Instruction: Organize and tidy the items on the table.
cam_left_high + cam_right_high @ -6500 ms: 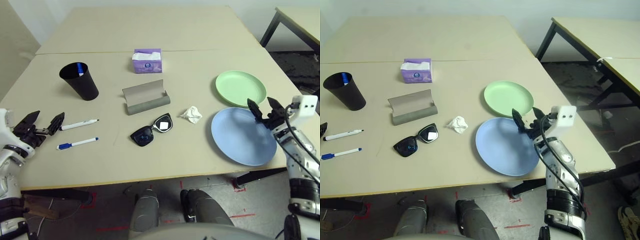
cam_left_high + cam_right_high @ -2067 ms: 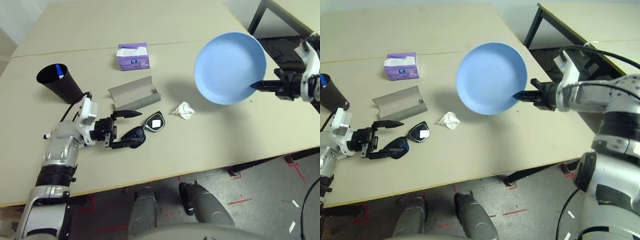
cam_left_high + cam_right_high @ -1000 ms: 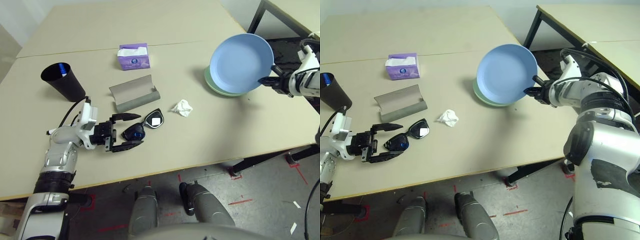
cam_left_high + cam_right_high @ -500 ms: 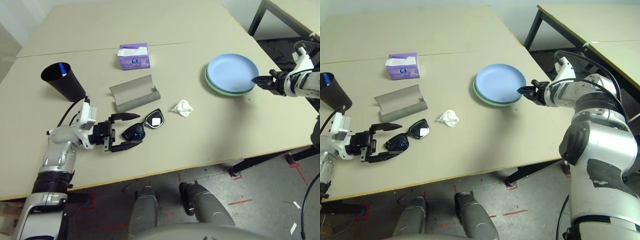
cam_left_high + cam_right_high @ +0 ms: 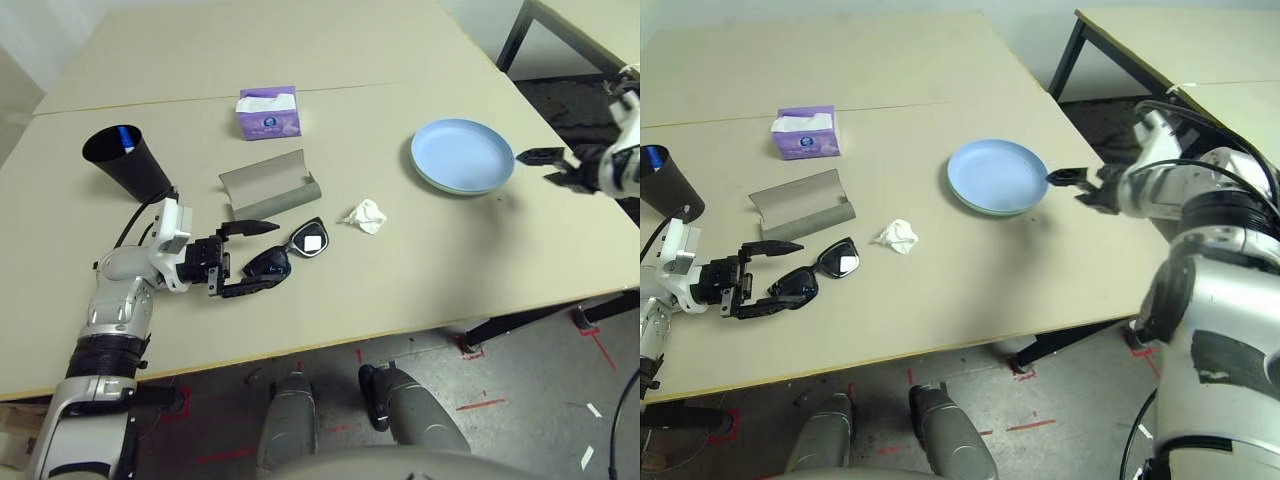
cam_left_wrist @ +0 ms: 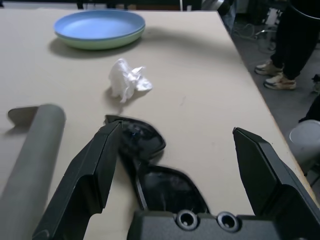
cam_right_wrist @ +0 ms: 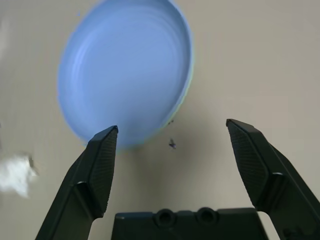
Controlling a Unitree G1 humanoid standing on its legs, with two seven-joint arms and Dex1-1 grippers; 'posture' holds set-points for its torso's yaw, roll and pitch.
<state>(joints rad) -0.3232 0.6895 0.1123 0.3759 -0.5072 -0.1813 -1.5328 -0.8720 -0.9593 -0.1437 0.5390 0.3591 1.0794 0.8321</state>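
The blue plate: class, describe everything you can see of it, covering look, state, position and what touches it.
The blue plate is round, shallow and pale blue, smooth like plastic, with a raised rim. It lies flat and upright, stacked on the green plate, whose edge peeks out beneath it. The stack sits on the table toward its right edge, beyond the crumpled tissue. The right gripper is open just beside the rim, not touching it. Nothing lies in the plate.

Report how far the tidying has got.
Done: the blue plate sits stacked on the green plate, and the right gripper is open beside it. In hand: nothing; the left gripper is open above the black sunglasses, not closed. Left: the open glasses case and the crumpled tissue lie loose.
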